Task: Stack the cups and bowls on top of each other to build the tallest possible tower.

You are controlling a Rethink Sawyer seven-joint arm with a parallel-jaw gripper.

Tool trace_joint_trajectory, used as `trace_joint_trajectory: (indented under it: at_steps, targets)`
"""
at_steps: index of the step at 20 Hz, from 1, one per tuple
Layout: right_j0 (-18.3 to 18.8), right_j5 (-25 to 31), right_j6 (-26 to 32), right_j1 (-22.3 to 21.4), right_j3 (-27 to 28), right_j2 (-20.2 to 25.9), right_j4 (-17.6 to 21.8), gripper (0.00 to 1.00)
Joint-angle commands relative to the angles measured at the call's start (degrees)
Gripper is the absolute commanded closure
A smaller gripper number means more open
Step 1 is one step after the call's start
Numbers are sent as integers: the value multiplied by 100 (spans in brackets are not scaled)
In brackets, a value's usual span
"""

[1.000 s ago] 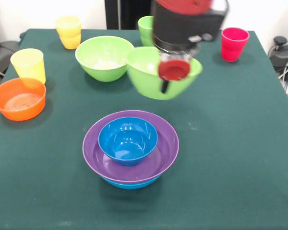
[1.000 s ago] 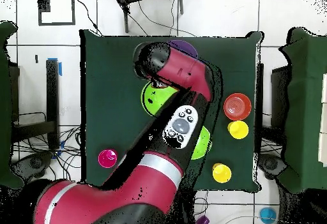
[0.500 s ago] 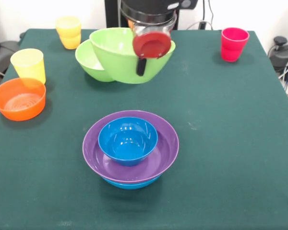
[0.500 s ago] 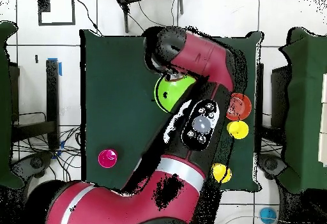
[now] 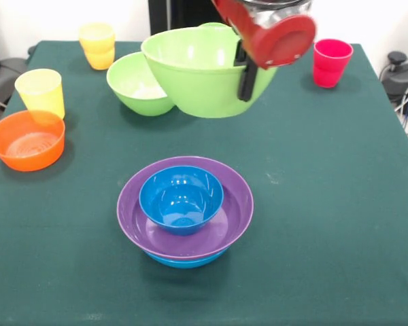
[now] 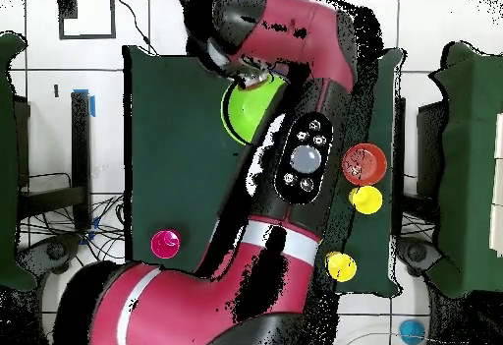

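Two large light green glossy plastic bowls show in the front view: one (image 5: pixel 139 83) rests on the green worktop (image 5: pixel 326 204) at the far side, and the other (image 5: pixel 204 71) hangs in the air just to its right, tilted, with the robot's jaws (image 5: pixel 248 64) pinching its right-hand wall, one black finger visible down the outside of the bowl. Nearer the camera the tower stands at three pieces: a small blue bowl (image 5: pixel 181 199) sits inside a wide purple bowl (image 5: pixel 234 210), and a large blue bowl (image 5: pixel 183 261) shows as a thin edge beneath. An orange bowl (image 5: pixel 27 140) lies at the left with a yellow tumbler (image 5: pixel 39 92) just behind it; an orange-yellow tumbler (image 5: pixel 97 45) stands far left and a red tumbler (image 5: pixel 330 62) far right. In the overhead view the arm covers most of the scene, leaving part of the held bowl visible. Such a bowl looks light, stiff and slippery, so a rim pinch is the natural hold, though a thin wall may swing or slide in the grip. Lowering it level and centred over the small blue bowl seems the next need.
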State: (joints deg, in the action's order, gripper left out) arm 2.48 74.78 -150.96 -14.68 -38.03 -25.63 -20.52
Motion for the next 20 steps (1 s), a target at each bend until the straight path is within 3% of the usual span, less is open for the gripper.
trace_joint_trajectory:
  at_steps: [1, 8, 12, 16, 20]
  targets:
    - [385, 888, 2031, 694, 1729, 673, 371, 100]
    - [690, 1554, 2925, 1022, 2573, 287, 228, 100]
    - [793, 1562, 3333, 1241, 2832, 79, 155, 100]
    - [846, 1131, 3602, 1245, 2651, 147, 193, 100]
    - [652, 917, 3516, 832, 1776, 342, 357, 100]
